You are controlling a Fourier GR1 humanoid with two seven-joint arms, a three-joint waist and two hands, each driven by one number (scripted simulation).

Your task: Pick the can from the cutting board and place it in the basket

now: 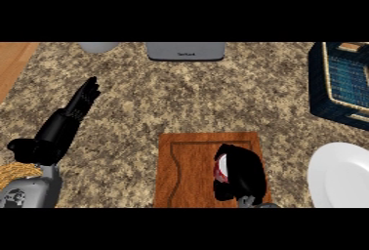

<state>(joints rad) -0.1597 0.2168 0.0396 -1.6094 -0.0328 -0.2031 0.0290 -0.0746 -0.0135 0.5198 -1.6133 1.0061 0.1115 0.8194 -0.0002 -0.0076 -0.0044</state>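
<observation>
A brown wooden cutting board [184,166] lies at the lower middle of the granite counter. On its right half my right hand [243,171] is curled round the can [221,168], of which only a red and white sliver shows at the hand's left side. The dark blue woven basket [344,83] stands at the far right edge, partly cut off by the view. My left hand [69,122] rests at the left with its fingers straight, pointing away from me, holding nothing.
A white plate [340,178] lies at the lower right, beside the board and below the basket. A grey appliance [186,50] and a grey rounded object [99,47] sit at the counter's far edge. A wooden surface [14,63] borders the counter's far left.
</observation>
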